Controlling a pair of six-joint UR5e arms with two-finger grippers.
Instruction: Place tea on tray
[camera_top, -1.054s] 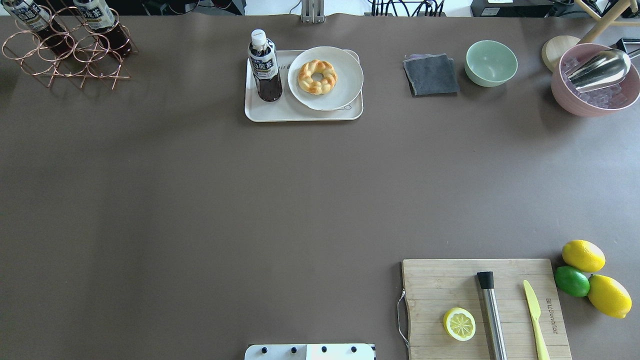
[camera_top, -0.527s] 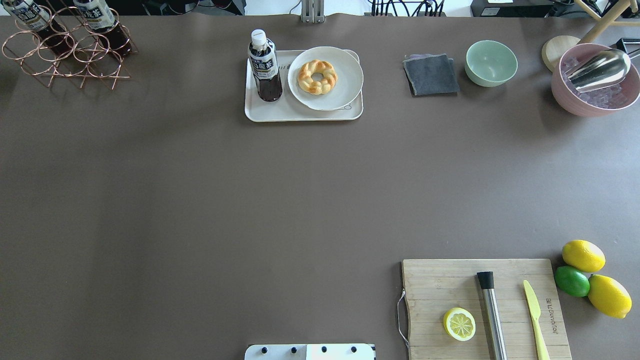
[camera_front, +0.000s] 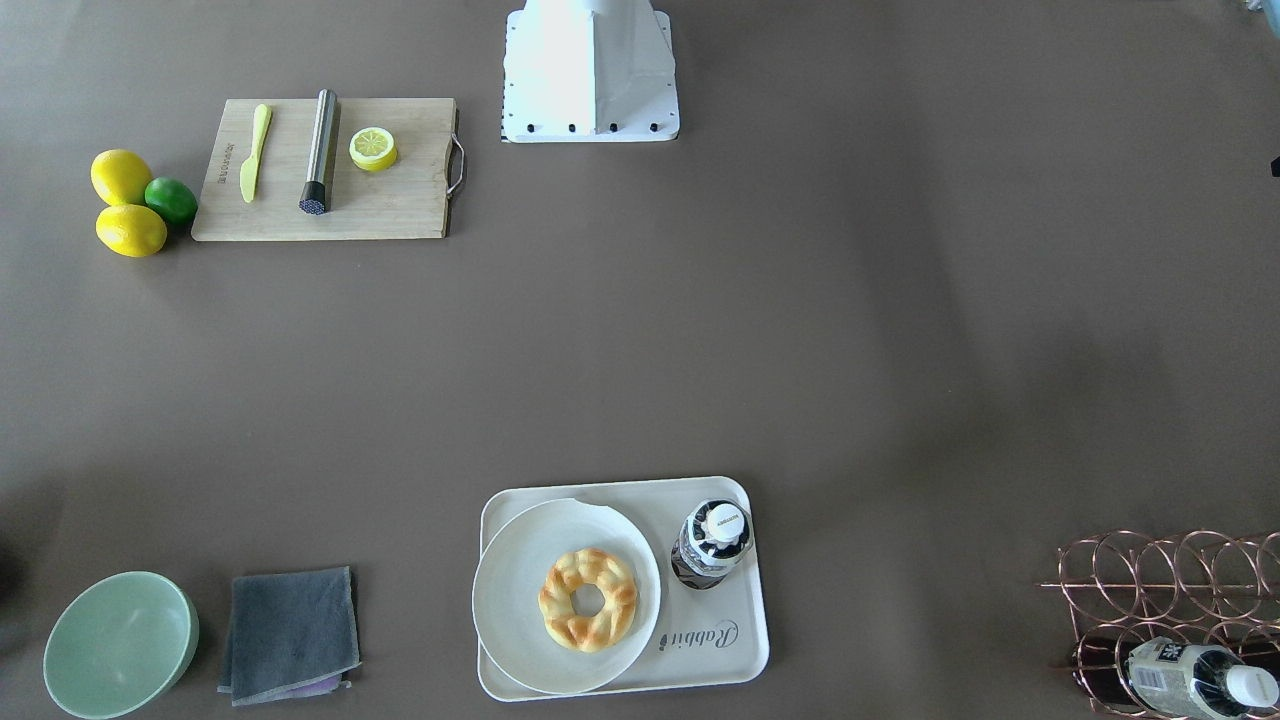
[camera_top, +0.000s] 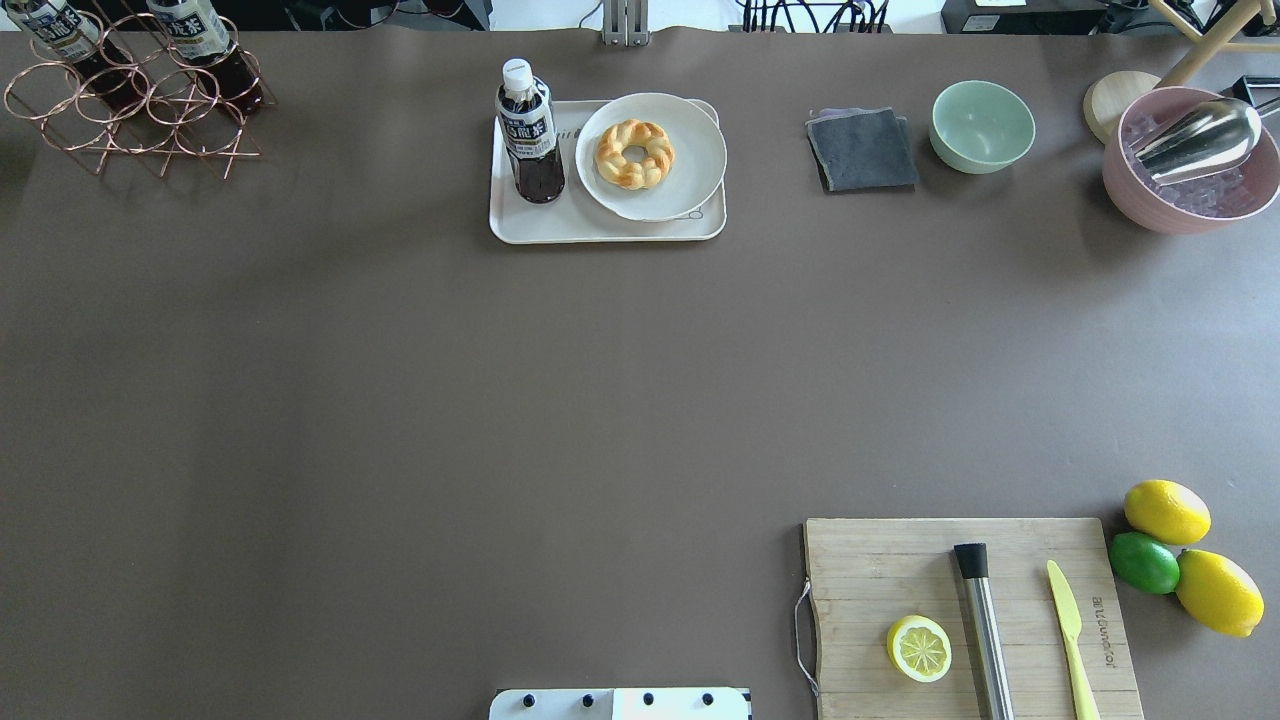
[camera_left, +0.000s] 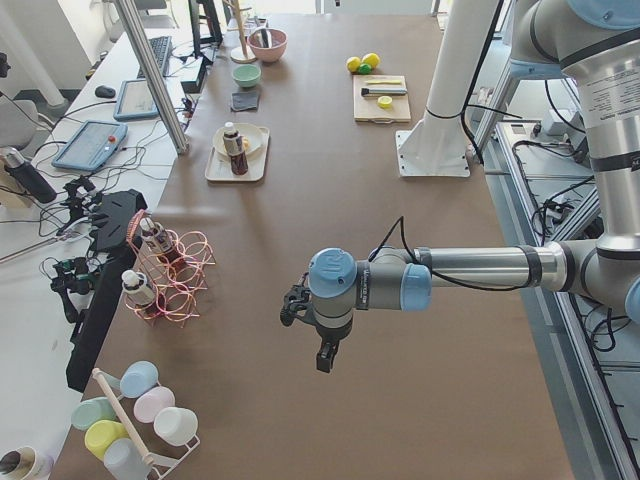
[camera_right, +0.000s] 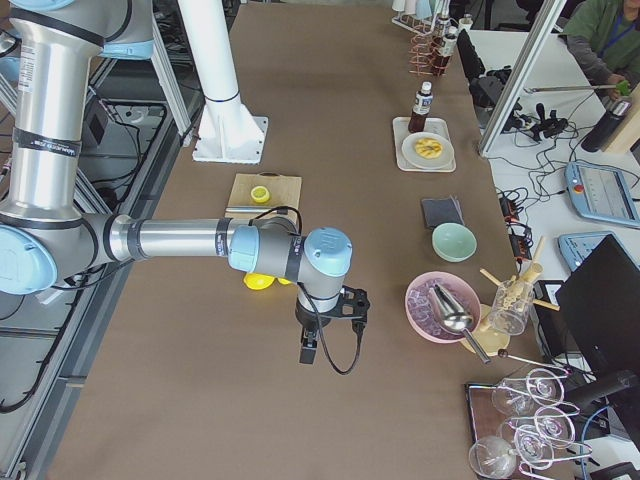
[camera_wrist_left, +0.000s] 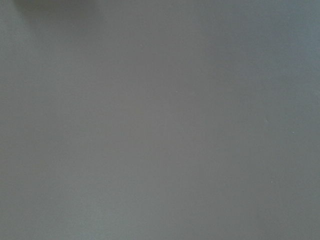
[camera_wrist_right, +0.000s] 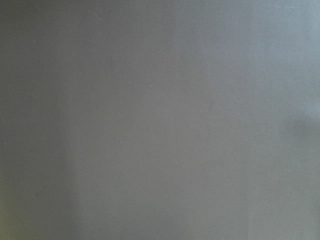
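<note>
While tea (camera_top: 529, 130) stands, jaws hang afar.

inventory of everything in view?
tea: 1, brown, upright on tray
tray: 1, cream, far centre
plate: 1, white, on tray
bread ring: 1, golden, on plate
cloth: 1, grey, beside tray
bowl: 1, green, beside cloth
pink bowl: 1, far right, holds scoop
rack: 1, copper, far left, two bottles
board: 1, wood, near right
lemon half, steel rod, yellow knife: on board
lemons: 2, yellow, beside board, lime alongside
left claw, right claw: over bare table
</note>
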